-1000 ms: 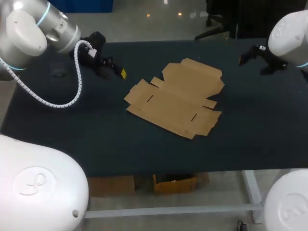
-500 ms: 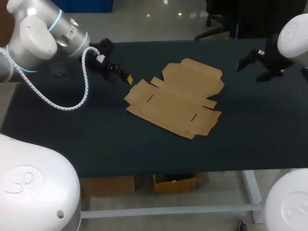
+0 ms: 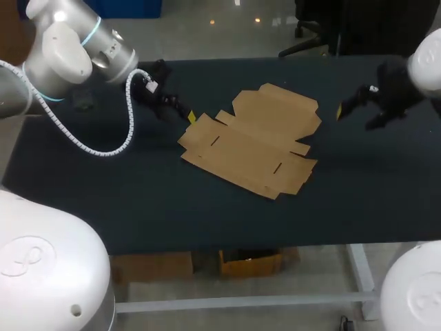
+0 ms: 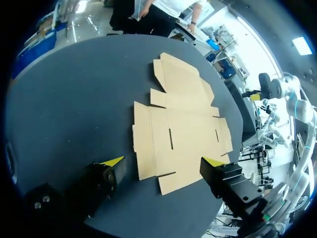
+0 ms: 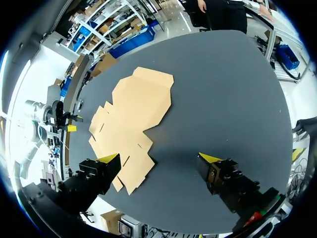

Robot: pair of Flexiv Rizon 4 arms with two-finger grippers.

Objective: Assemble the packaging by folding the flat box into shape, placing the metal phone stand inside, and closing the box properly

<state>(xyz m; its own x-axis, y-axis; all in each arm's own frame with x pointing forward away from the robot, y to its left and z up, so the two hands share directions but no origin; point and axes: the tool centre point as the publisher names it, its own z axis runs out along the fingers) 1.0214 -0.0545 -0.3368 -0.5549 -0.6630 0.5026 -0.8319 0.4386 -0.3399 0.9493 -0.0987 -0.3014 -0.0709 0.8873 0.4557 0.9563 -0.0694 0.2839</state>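
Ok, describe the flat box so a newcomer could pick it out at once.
Look at the long dark table; near its middle lies the flat, unfolded brown cardboard box. It is the only pale thing lying on that surface: one thin sheet with notched flaps all round and two short slits cut in it.

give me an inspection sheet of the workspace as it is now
surface: dark table, no marks or spills seen
job's things: flat cardboard box lying unfolded near the middle; what looks like the metal phone stand at the far left, beside the left arm
clutter: nothing seen
grippers: left gripper open and empty, by the box's left corner; right gripper open and empty, over bare table to the right of the box
cables: white coiled cable hanging off the left arm, clear of the box
surroundings: nothing seen reaching over the table
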